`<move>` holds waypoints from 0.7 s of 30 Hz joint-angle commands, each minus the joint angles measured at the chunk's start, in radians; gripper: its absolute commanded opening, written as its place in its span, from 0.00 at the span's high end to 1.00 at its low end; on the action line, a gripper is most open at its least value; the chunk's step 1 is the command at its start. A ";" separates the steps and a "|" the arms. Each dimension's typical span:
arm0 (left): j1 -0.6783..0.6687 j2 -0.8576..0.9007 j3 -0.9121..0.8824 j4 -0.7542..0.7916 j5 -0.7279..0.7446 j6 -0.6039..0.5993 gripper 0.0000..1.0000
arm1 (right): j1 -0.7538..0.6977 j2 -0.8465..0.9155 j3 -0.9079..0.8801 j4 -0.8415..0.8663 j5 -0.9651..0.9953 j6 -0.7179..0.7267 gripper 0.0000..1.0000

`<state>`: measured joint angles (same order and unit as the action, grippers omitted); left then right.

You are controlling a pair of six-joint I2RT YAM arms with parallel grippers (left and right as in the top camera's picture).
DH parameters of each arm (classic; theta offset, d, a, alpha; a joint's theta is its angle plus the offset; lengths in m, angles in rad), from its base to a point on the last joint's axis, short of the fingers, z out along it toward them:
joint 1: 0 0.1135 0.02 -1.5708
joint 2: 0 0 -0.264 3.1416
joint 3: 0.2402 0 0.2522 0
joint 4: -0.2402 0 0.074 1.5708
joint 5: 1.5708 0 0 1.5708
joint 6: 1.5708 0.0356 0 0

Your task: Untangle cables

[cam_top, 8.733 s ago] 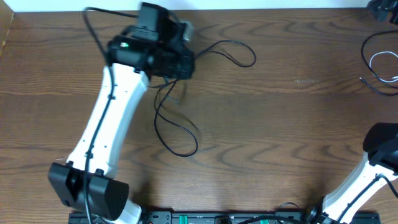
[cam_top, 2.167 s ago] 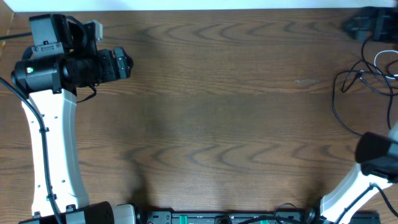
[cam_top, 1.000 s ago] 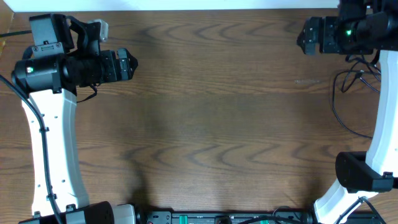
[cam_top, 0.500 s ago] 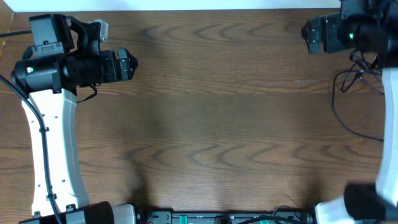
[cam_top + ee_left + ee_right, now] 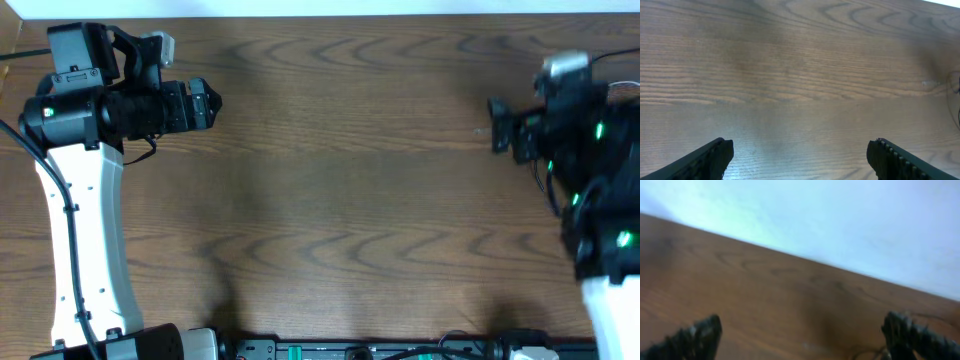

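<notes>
My left gripper [image 5: 205, 104] hangs open over bare wood at the far left and points right; in the left wrist view its fingers [image 5: 715, 157] stand wide apart with nothing between them. My right gripper [image 5: 495, 127] is open at the right side and points left, with its arm over the spot where the cables lie. A short piece of the black cable [image 5: 543, 185] shows beside that arm, and a dark strand [image 5: 957, 89] at the left wrist view's right edge. The blurred right wrist view shows open fingers [image 5: 695, 337] and a dark cable curve [image 5: 867, 353]. The white cable is mostly hidden.
The brown wooden table [image 5: 340, 200] ends at a white far edge [image 5: 300, 8]. The left arm's white link [image 5: 85, 240] runs down the left side. A dark rail [image 5: 370, 350] with arm bases lies along the front edge.
The right arm has swung from the far right corner toward the front, its gripper moving down and covering the cables. The left arm has moved to the far left and opened its gripper.
</notes>
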<state>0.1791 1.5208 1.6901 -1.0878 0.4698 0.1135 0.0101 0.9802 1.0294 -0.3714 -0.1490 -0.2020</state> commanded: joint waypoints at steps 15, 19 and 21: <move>-0.002 0.008 -0.007 0.001 0.013 0.021 0.09 | -0.030 -0.749 -0.873 0.438 0.005 -0.016 0.01; -0.002 0.008 -0.007 0.001 0.013 0.021 0.09 | -0.030 -0.865 -0.963 0.439 0.005 -0.016 0.01; -0.002 0.008 -0.007 0.001 0.013 0.021 0.09 | -0.030 -0.902 -0.993 0.439 0.004 -0.016 0.01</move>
<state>0.1791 1.5208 1.6901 -1.0882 0.4698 0.1135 -0.0120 0.1223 0.0681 0.0647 -0.1482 -0.2123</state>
